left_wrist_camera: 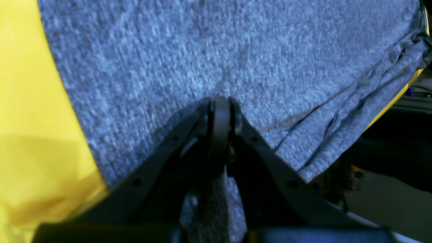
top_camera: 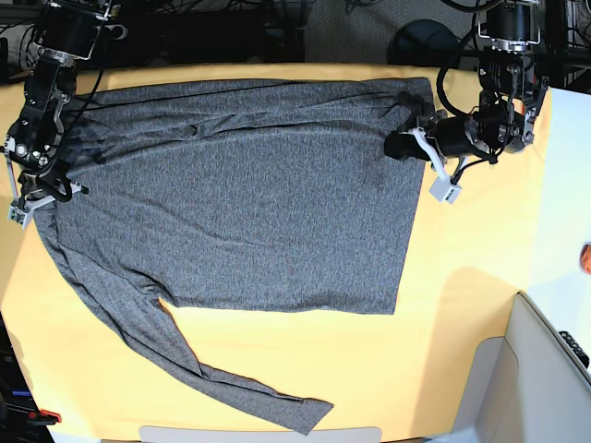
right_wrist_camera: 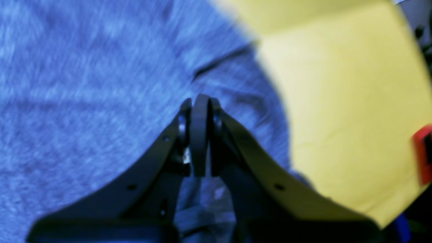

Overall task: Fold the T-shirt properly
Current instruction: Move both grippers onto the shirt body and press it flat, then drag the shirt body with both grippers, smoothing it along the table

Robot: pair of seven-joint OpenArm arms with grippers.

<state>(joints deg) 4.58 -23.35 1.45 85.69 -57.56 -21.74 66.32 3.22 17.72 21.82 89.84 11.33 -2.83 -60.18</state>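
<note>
The grey T-shirt [top_camera: 249,212] lies spread flat on the yellow cloth [top_camera: 462,305], with one long sleeve [top_camera: 222,369] trailing toward the front edge. My left gripper [top_camera: 397,146] is at the shirt's right edge near the far corner. In the left wrist view the left gripper [left_wrist_camera: 221,101] is shut, with grey fabric [left_wrist_camera: 202,50] running between the jaws. My right gripper [top_camera: 48,187] is at the shirt's left side. In the right wrist view the right gripper [right_wrist_camera: 199,99] is shut, with grey fabric [right_wrist_camera: 67,84] under and between the jaws.
The yellow cloth shows beside the shirt in both wrist views [left_wrist_camera: 27,101] [right_wrist_camera: 337,84]. A white box [top_camera: 554,369] stands at the table's front right corner. A small red object [right_wrist_camera: 423,155] sits at the right wrist view's right edge.
</note>
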